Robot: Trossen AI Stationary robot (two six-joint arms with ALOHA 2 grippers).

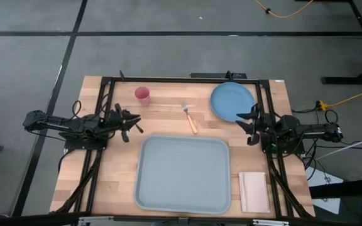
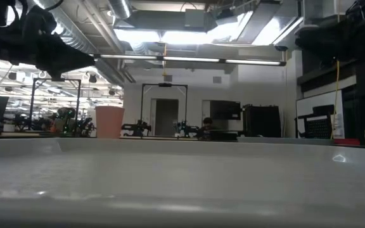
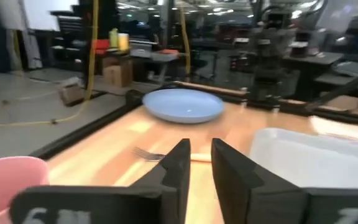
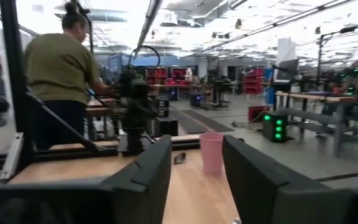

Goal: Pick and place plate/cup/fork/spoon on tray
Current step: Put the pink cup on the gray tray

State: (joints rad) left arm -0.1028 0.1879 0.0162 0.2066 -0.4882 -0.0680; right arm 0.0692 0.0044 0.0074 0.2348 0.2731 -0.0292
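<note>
Tray (image 1: pixel 182 173): we see it empty, at the table's near middle.
Plate (image 1: pixel 232 101): on the wood beyond the tray's far right corner.
Cup (image 1: pixel 142 95): upright, far left of the tray.
Fork (image 1: pixel 189 117): between cup and plate, just beyond the tray.
Left gripper (image 1: pixel 135 122): near the cup, 2 fingers slightly apart, empty.
Right gripper (image 1: pixel 246 123): beside the plate, partly open, empty.
White pad (image 1: pixel 254 192): right of the tray.

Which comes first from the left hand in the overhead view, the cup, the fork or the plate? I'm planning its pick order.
From the left hand:
1. Cup, close by, toward the table's far edge.
2. Fork, mid-table, just beyond the tray.
3. Plate, across the table beside the right hand.
</note>
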